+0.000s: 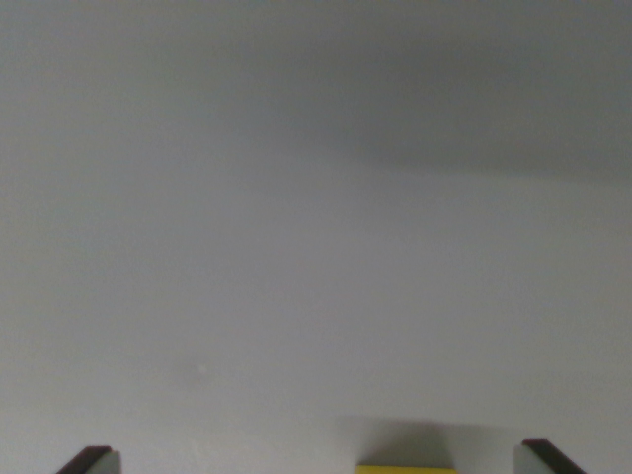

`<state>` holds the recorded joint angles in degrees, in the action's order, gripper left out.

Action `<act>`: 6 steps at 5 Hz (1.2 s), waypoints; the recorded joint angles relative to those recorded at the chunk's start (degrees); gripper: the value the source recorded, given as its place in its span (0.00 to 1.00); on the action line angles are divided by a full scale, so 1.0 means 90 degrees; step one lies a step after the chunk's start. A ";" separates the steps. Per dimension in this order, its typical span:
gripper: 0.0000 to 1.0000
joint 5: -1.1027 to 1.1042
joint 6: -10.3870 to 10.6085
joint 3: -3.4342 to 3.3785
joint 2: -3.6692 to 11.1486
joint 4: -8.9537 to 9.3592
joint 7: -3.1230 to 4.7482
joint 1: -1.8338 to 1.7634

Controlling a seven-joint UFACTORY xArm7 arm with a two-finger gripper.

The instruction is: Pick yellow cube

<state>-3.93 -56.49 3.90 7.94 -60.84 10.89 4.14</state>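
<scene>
Barely visible, yellow cube (406, 469) square-on between tool (318, 460) fingertips.

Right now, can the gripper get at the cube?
Probably yes. The cube sits between the open gripper's fingertips, nearer the wrist view's right one, nothing else on the table. Only its top edge shows.

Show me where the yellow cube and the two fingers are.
yellow cube (406, 469), wrist view, its top edge.
finger on the wrist view's left (92, 460), wrist view, its tip.
finger on the wrist view's right (545, 456), wrist view, its tip.
</scene>
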 joint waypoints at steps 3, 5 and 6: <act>0.00 -0.0021 0.0292 0.0045 0.0047 0.0275 0.0116 0.0035; 0.00 -0.0042 0.0575 0.0089 0.0093 0.0541 0.0228 0.0069; 0.00 -0.0061 0.0832 0.0129 0.0135 0.0783 0.0330 0.0099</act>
<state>-4.48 -49.00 5.06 9.16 -53.80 13.86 5.04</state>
